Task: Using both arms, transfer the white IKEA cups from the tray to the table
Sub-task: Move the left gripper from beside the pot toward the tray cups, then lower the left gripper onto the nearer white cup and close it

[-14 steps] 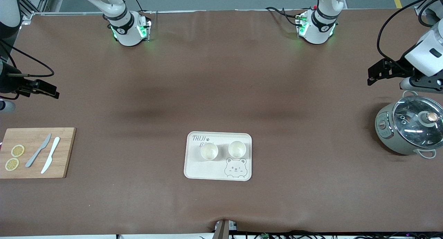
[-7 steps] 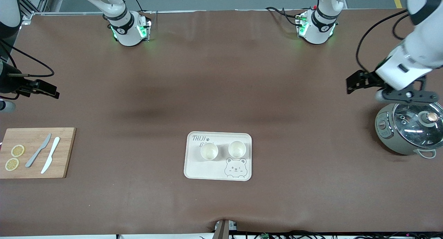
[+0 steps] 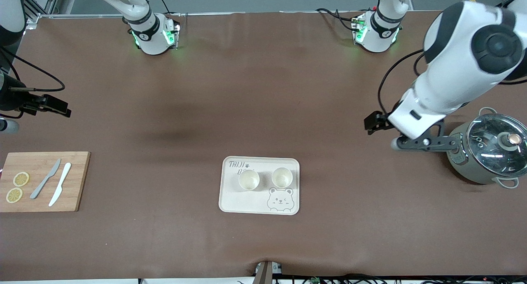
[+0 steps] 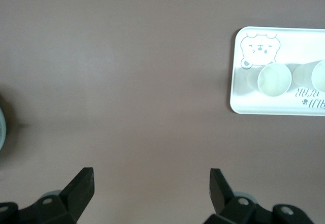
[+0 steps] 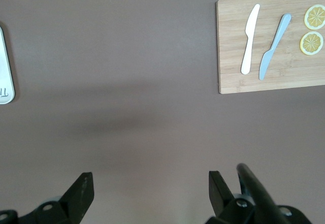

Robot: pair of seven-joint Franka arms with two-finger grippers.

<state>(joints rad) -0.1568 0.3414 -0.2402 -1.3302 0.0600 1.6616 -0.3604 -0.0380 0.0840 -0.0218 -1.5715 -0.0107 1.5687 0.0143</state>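
On the cream rectangular tray [image 3: 259,204] (glossy) stand two round cups [image 3: 249,180].

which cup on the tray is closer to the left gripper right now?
The cup toward the left arm's end of the tray, directly above the bear drawing. The other cup sits beside it.

You have two cups [image 3: 249,180] [image 3: 282,177] side by side on the tray [image 3: 234,203], mid-tabletop; cutting board [image 3: 78,181] toward the right arm's end, pot [image 3: 488,150] toward the left's.
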